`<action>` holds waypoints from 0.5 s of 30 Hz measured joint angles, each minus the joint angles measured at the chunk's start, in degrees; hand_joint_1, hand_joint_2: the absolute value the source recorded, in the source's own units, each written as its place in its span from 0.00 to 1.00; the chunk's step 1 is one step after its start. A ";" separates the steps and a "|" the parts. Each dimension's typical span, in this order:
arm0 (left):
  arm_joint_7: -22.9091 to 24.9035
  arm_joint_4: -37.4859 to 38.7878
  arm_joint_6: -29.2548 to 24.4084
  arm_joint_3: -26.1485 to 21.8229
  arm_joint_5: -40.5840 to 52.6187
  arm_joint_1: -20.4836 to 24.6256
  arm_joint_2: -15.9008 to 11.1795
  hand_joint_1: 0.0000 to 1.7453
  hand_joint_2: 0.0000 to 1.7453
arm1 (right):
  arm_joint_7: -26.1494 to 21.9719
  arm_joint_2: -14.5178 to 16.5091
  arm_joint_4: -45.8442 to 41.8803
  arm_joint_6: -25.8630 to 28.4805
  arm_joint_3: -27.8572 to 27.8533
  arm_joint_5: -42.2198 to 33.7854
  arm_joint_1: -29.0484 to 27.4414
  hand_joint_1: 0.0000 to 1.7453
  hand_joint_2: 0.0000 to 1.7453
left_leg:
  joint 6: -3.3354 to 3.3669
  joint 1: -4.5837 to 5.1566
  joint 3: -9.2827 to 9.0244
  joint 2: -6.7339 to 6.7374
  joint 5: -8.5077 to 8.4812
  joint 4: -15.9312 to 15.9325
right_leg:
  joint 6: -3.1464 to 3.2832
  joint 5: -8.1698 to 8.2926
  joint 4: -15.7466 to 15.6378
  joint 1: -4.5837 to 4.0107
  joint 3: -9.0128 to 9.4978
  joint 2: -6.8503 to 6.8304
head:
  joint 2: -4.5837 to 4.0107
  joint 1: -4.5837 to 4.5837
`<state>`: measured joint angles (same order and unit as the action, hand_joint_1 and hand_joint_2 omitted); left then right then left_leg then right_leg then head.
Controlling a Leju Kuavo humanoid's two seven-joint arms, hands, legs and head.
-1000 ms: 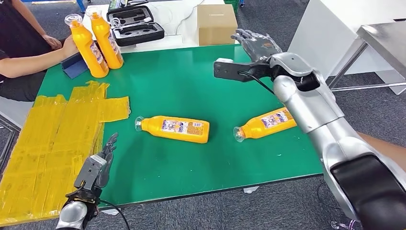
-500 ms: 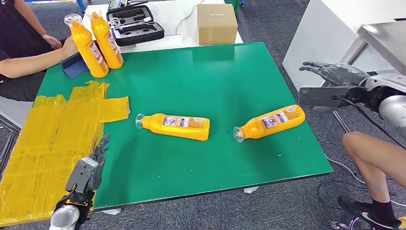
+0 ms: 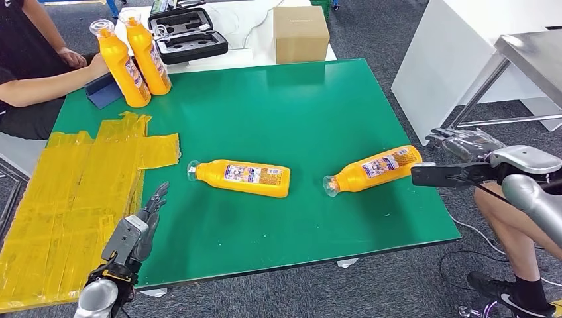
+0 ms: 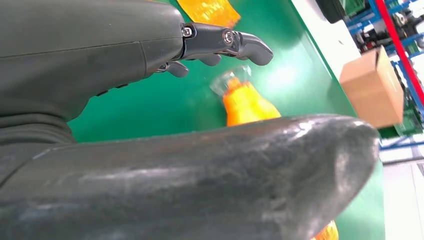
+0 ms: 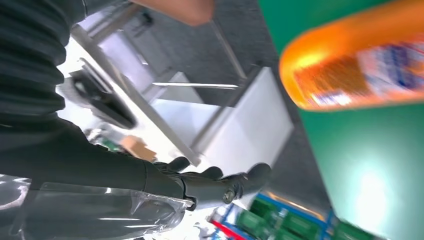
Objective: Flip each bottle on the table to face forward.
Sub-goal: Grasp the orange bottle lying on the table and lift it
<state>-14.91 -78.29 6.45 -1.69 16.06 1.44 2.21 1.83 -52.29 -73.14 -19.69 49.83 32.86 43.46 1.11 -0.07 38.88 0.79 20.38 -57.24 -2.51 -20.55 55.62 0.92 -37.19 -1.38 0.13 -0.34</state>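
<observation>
Two orange bottles lie on their sides on the green table (image 3: 278, 112). The left lying bottle (image 3: 242, 177) points its clear cap left; the right lying bottle (image 3: 374, 169) points its cap toward the table's middle. Two more orange bottles (image 3: 132, 59) stand upright at the far left corner. My right hand (image 3: 464, 144) hovers open just off the table's right edge, beside the right bottle's base (image 5: 360, 65). My left hand (image 3: 136, 235) is open near the front left edge, fingers stretched toward the left bottle's cap end (image 4: 240, 97).
Yellow taped sheets (image 3: 73, 192) cover the table's left side. A person's arm (image 3: 46, 83) rests at the far left. A cardboard box (image 3: 299, 32) and a black case (image 3: 187, 36) sit behind the table. A person's knee (image 3: 504, 199) is beside my right arm.
My right arm has swung from over the table's far right out past the right edge and lowered beside the right bottle. My left hand shifted slightly forward. The bottles have not moved.
</observation>
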 joint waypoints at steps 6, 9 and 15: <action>0.17 0.04 0.01 1.93 -0.17 0.80 -0.07 0.00 0.00 | -1.41 4.99 10.48 2.42 -0.73 4.76 -1.72 0.00 1.00 | 0.00 0.00 0.00 0.00 -0.01 0.00 | -0.01 0.01 0.01 0.00 -0.01 0.00 | 0.00 -0.03; 0.18 0.07 0.02 2.15 -0.24 0.99 -0.09 0.00 0.00 | -1.42 5.78 12.04 2.64 -0.97 5.71 -1.79 0.00 1.00 | 0.00 0.00 0.00 0.00 -0.01 0.00 | -0.01 0.01 0.01 -0.01 -0.01 0.00 | 0.00 -0.03; 0.17 1.31 0.25 3.30 -0.99 3.11 -0.32 0.00 0.00 | -2.73 13.48 26.13 9.28 -2.97 13.77 -0.92 0.00 1.00 | -0.01 -0.02 0.00 0.01 -0.03 0.01 | 0.00 0.01 0.02 -0.04 0.00 0.02 | 0.00 -0.02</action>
<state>-14.74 -76.98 6.69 1.61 15.07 4.55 1.90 -0.90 -38.81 -47.01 -10.41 46.85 46.63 42.55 1.10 -0.09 38.88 0.80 20.35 -57.24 -2.52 -20.54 55.64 0.88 -37.19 -1.36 0.13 -0.37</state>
